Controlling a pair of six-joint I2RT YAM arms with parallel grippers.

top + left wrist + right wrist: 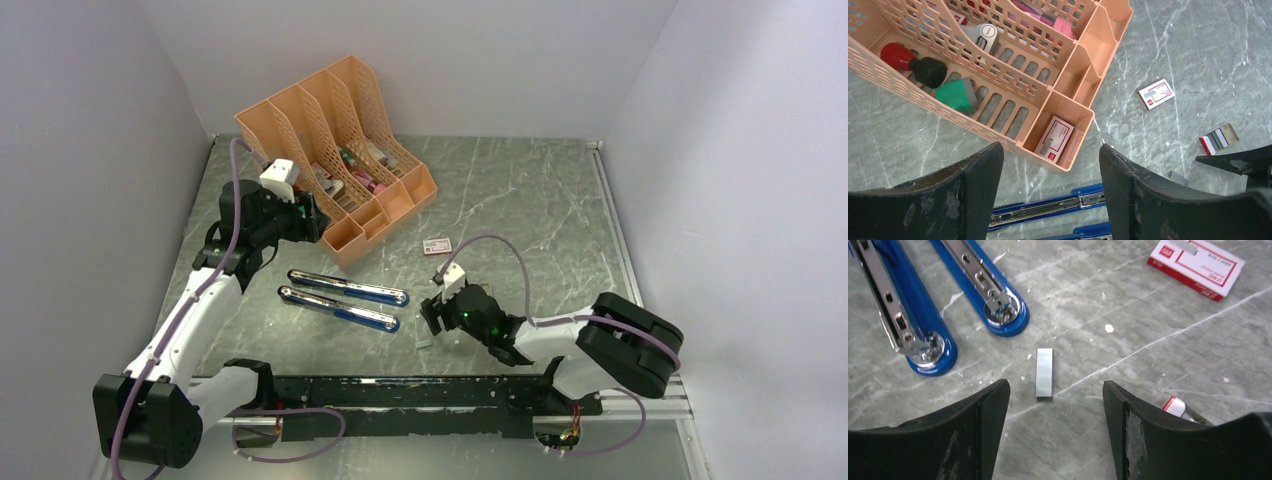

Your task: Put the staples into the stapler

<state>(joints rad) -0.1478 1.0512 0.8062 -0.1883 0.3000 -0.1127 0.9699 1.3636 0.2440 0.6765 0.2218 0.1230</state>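
We see the staples flat on the table, just ahead of the right gripper — jaws spread, empty — long axis running away between its fingers; left gripper farther off.

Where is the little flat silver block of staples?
In the right wrist view, the silvery staple block lies on the table just ahead of the open right gripper, beside the blue stapler's end.
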